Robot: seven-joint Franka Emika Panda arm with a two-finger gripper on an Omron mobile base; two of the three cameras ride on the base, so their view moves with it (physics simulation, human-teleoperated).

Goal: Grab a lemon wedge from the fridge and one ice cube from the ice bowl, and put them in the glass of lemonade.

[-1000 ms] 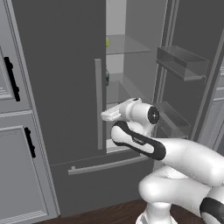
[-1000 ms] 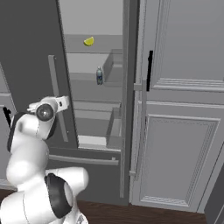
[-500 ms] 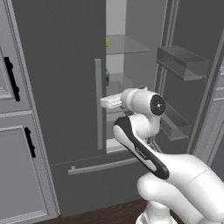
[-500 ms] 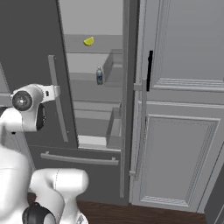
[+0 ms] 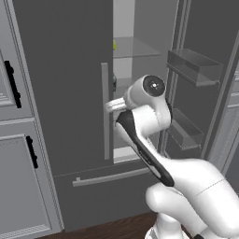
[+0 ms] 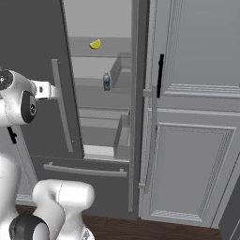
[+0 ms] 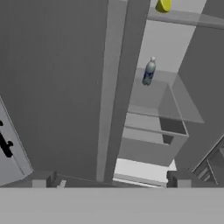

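The fridge point(image 5: 70, 93) has its left door shut and its right door point(image 6: 136, 117) swung open. A small yellow lemon wedge point(image 6: 95, 44) lies on the upper glass shelf inside; it also appears as the lemon wedge point(image 5: 114, 45) and the lemon wedge point(image 7: 164, 5). My gripper point(image 7: 111, 179) is open and holds nothing. It points at the shut left door, with that door's long bar handle point(image 7: 114, 87) running between the fingertips point(image 7: 43, 178). The gripper point(image 6: 52, 90) sits level with the upper part of the handle, well below and left of the wedge. The ice bowl and the glass of lemonade are out of view.
A small dark bottle point(image 6: 106, 81) stands on the shelf under the lemon. Clear door bins point(image 5: 193, 65) hang on the open right door. The bottom drawer's bar handle point(image 6: 84, 169) runs below. Panelled grey cabinets point(image 6: 197, 117) flank the fridge on both sides.
The arm has lifted: its elbow rose and the hand moved up along the left door's handle. The gripper stayed open. The lemon wedge and bottle have not moved.
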